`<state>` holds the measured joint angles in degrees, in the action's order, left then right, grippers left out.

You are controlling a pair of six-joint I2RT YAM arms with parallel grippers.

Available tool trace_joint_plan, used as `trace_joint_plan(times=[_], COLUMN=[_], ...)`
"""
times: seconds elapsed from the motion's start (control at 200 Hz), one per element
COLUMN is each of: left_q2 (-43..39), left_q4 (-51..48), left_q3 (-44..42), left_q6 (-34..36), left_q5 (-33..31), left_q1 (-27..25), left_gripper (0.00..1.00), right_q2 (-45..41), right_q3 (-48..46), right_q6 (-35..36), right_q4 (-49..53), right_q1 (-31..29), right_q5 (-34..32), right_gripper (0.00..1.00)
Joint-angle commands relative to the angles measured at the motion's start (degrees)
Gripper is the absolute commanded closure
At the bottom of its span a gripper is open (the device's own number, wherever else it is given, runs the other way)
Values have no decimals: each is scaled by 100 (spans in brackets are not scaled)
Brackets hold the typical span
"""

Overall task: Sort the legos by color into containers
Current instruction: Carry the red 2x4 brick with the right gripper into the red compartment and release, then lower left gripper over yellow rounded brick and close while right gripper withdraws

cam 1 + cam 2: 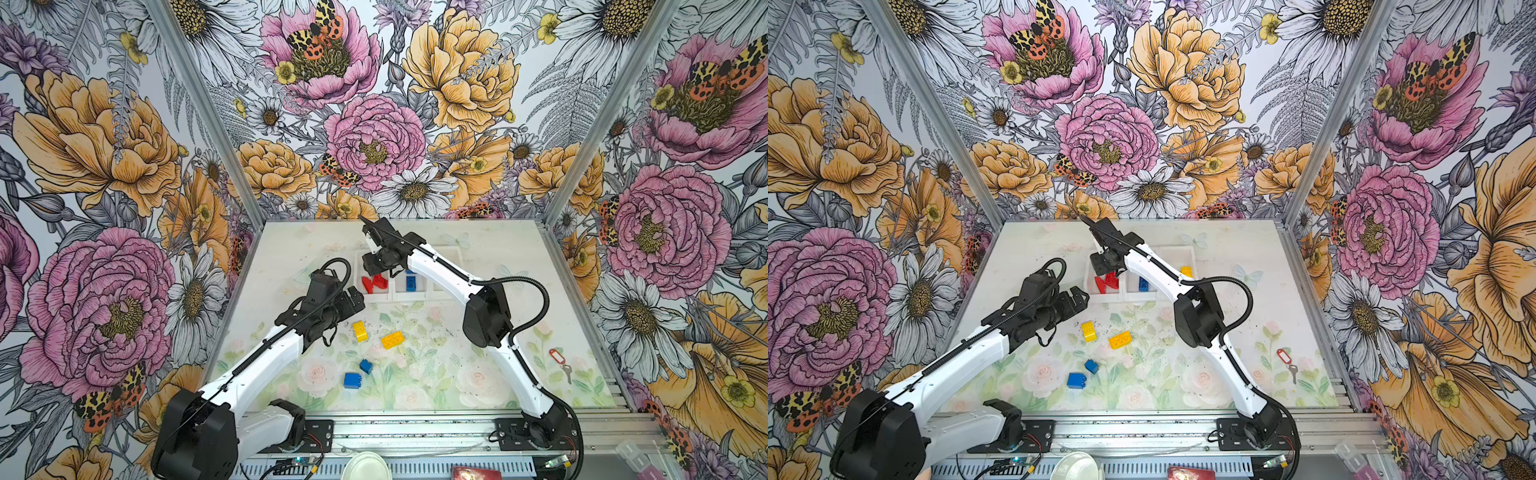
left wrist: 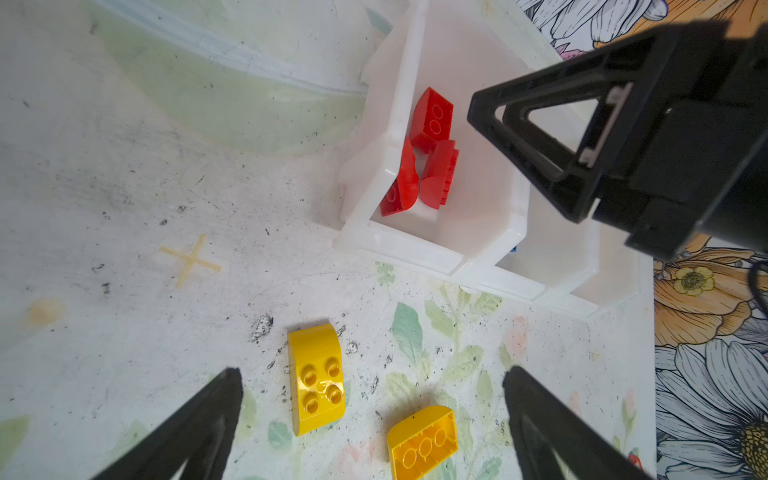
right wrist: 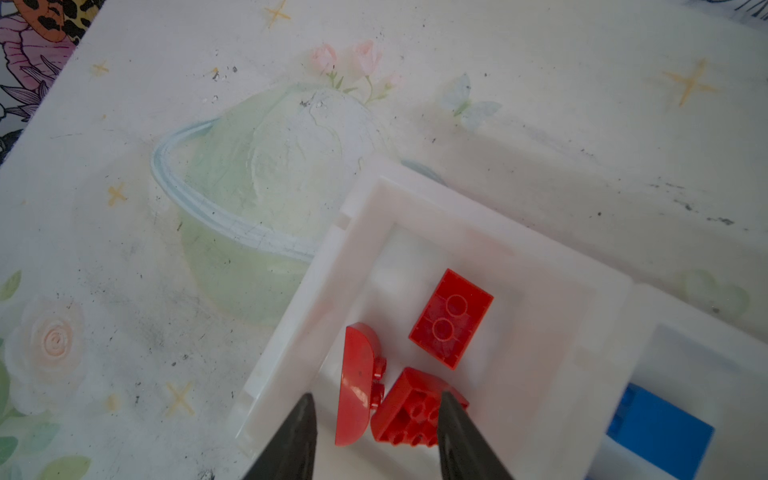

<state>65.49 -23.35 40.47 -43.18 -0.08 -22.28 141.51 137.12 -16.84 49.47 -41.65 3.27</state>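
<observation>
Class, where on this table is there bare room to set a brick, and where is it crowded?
Bare: far left corner beside the tray; near strip between blue bricks and key tag. Crowded: yellow bricks mid-table, bin of red bricks.

I drive two arms, my left arm (image 1: 270,359) and my right arm (image 1: 436,270). Both have smooth white shells with big black blocks at the bends, and a bumpy black cable (image 1: 540,289) runs along each one. The left gripper (image 2: 372,374) and right gripper (image 3: 376,397) are black, with fingers (image 2: 540,137) shaped like hollow triangles.
</observation>
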Motion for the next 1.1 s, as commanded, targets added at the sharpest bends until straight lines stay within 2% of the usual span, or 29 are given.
trace_joint_plan(times=[0.0,0.38,0.75,1.096], left_q2=[61,723,1791,2448], left_q4=[-150,-861,-1734,-1811], left_q3=[47,671,1430,1670], left_q6=[-6,-16,2,-94], left_q5=[-166,-635,-901,-825], left_q1=[-70,-485,-785,-995], left_gripper=[1,3,20,29], right_q2=[-263,-1477,-3217,-4589], right_q3=[107,-945,-3382,-5502], right_q6=[32,46,-173,-666], right_q4=[-5,-17,-225,-660], right_q1=[16,16,148,523], right_q5=[46,-28,-26,165], right_gripper=[50,45,38,35])
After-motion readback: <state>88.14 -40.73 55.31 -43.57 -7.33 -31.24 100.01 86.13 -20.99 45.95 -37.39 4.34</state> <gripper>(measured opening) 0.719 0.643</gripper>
